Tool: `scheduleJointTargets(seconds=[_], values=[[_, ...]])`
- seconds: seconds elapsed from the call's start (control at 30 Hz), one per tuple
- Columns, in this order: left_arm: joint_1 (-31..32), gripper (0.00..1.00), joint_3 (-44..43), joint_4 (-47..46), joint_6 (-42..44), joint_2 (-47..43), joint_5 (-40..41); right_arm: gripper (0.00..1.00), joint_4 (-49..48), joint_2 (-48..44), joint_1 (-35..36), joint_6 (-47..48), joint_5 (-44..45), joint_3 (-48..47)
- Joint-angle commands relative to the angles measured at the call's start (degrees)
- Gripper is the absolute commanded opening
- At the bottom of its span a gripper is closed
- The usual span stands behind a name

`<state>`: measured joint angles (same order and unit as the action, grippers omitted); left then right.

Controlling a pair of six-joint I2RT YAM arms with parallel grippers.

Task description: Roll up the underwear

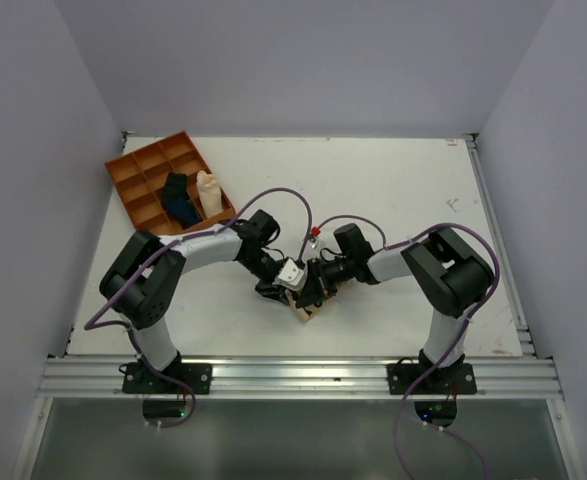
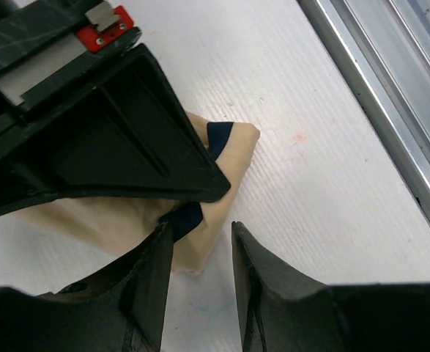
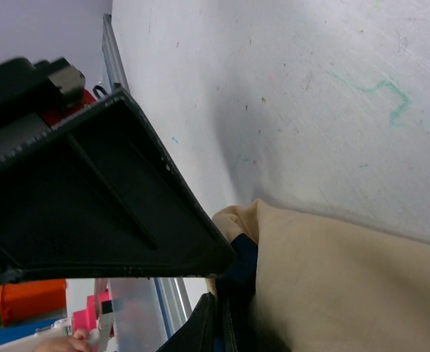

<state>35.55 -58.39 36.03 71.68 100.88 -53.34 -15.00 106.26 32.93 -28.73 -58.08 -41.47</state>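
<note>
The underwear (image 1: 308, 310) is a small beige cloth with a dark edge band, lying on the white table near the front edge, between the two arms. My right gripper (image 3: 216, 312) is shut on its dark band at a folded corner of the underwear (image 3: 346, 279). My left gripper (image 2: 200, 235) sits right beside it, jaws apart. The underwear's (image 2: 229, 158) near corner reaches between them against the left finger (image 2: 152, 279), and bare table shows in the rest of the gap. In the top view the left gripper (image 1: 291, 293) and right gripper (image 1: 318, 283) crowd over the cloth and hide most of it.
An orange compartment tray (image 1: 133, 175) stands at the back left, holding a dark blue roll (image 1: 178, 200) and a cream roll (image 1: 208, 190). An aluminium rail (image 1: 293, 375) runs along the table's near edge, close to the cloth.
</note>
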Motion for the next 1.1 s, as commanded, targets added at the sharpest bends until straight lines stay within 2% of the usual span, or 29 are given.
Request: scheduleJointTargets(seconds=[0.0, 0.13, 0.3, 0.47, 0.57, 0.7, 0.87, 0.93, 1.03, 1.07], values=[[1.5, 0.41, -2.7, 2.6, 2.9, 0.9, 0.4, 0.0, -1.7, -0.3, -0.3, 0.1, -1.2, 0.3], [2.2, 0.4, -3.3, 3.3, 3.1, 1.7, 1.8, 0.0, -1.6, -0.4, -0.4, 0.0, -1.1, 0.3], [2.6, 0.33, -5.1, 5.6, 4.3, 3.7, 2.5, 0.0, -2.4, -1.1, -0.5, -0.6, -0.7, 1.0], [3.5, 0.15, -9.4, 10.4, 7.2, 8.1, 1.1, 0.01, -2.9, -2.6, -0.5, -1.2, 0.6, 2.1], [3.8, 0.06, -13.0, 14.9, 9.8, 10.9, 0.7, 0.11, -1.4, -4.1, -0.4, -0.7, 3.1, 2.8], [3.8, 0.01, -15.1, 18.4, 10.9, 12.1, 0.3, 0.23, 6.8, -9.0, -0.5, 2.1, 11.0, 3.2], [4.0, 0.01, -16.8, 20.0, 8.9, 12.8, 1.3, 0.33, 14.6, -19.6, -0.6, 2.1, 26.9, 5.3], [4.3, 0.01, -17.1, 20.3, 8.1, 13.5, 1.5, 0.36, 19.0, -24.1, -0.4, 0.9, 35.1, 6.7], [4.8, 0.0, -18.8, 21.7, 7.1, 14.9, 1.9, 0.37, 23.2, -29.3, 0.0, -1.8, 42.5, 8.7], [5.0, 0.0, -19.1, 22.0, 6.2, 15.1, 2.1, 0.38, 26.7, -33.7, 1.2, -3.2, 49.4, 8.9]])
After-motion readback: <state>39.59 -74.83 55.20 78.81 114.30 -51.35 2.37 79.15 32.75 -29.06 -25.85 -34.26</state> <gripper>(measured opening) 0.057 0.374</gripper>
